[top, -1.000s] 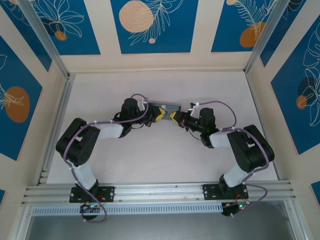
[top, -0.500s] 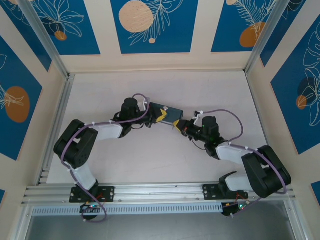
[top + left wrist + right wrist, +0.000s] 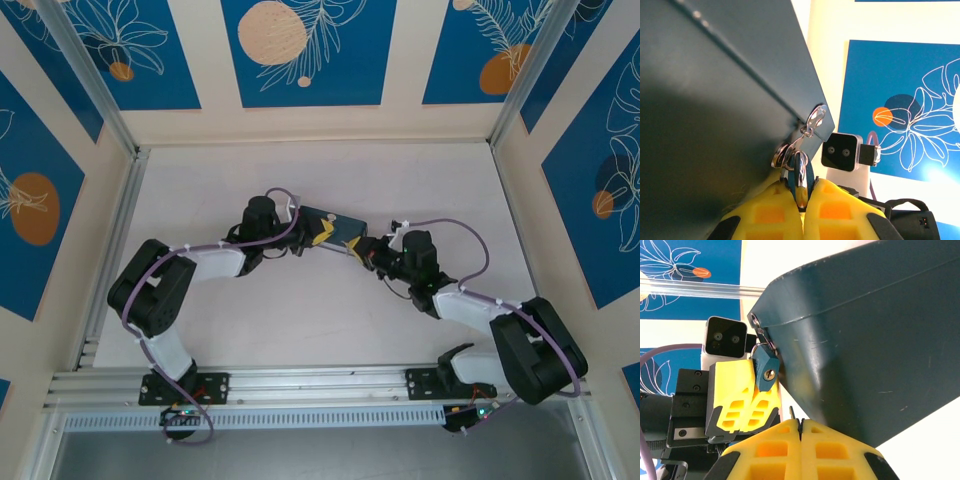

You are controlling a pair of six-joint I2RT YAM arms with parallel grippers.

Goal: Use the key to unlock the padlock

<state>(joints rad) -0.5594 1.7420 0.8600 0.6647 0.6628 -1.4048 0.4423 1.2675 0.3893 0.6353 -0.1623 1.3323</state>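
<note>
since a second ago the dark box (image 3: pixel 865 340) has been turned from level to slanted in the top view, and the right arm's elbow has been swung back toward the near right corner.

the padlock (image 3: pixel 765 368) is hung by its thin shackle from the hasp (image 3: pixel 815 119) at the box's corner, keyhole turned toward the right wrist camera. it is judged small, light, rigid and slick, and free to swing on the shackle unless its body is gripped by the flat sides. that hold is given by the left gripper (image 3: pixel 801 187), whose jaws are pinched on the blue body.

the key (image 3: pixel 792 413) is seen as a thin sliver standing out of the right gripper (image 3: pixel 801 427), whose jaws are pressed together on it, just below the keyhole and not yet entered. such a thin blade is judged likely to twist between the pads, so it should be held by the bow.

the box is held tilted above the table (image 3: pixel 300 310).
</note>
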